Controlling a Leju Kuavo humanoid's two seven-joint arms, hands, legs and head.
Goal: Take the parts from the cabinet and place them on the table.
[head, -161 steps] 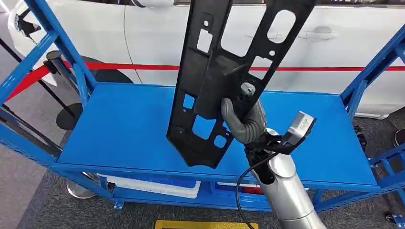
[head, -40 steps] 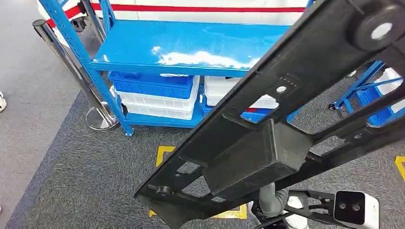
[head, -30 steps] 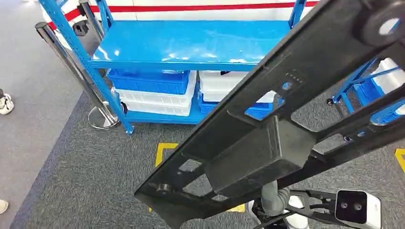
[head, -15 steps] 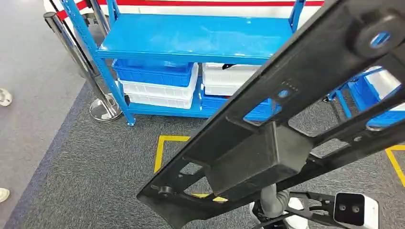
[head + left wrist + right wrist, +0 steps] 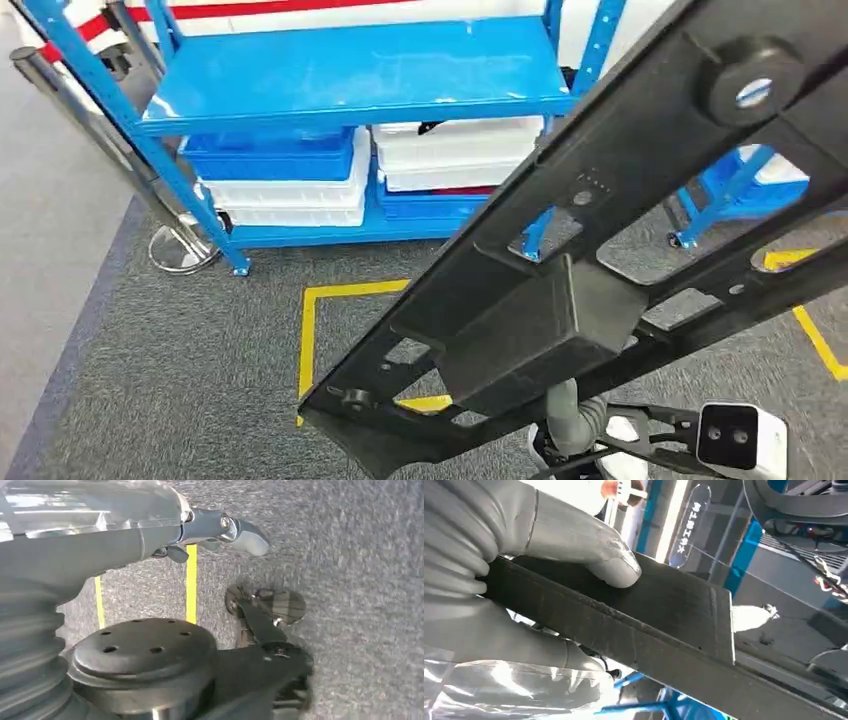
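black panel carried in the right hand, away from the blue cabinet

the right hand (image 5: 524, 580) grips a long black plastic part (image 5: 600, 260); in the right wrist view its grey thumb presses on the flat upper face of the part while the rest of the hand wraps the edge below; in the head view the part runs as a slanted band from low centre up to the top right corner, close under the camera, with cut-outs, a raised box-like block near its middle and a round boss near the far end; a grey piece of the right hand (image 5: 570, 425) shows beneath it, beside the wrist camera (image 5: 735, 435); the part is held in the air over the floor, touching neither shelf nor desk

the left hand (image 5: 220, 530) hangs over the grey carpet (image 5: 360, 555); its fingers are loosely extended and apart, holding nothing

beyond the part stands the blue cabinet (image 5: 340, 70), its top shelf bare and glossy; under that shelf sit stacked blue and white bins (image 5: 290, 180); a chrome post with a round base (image 5: 180, 250) stands by the cabinet's left leg; yellow tape lines (image 5: 310, 330) mark the carpet between the cabinet and the robot; a second blue frame (image 5: 730, 190) stands at the right, partly hidden by the part
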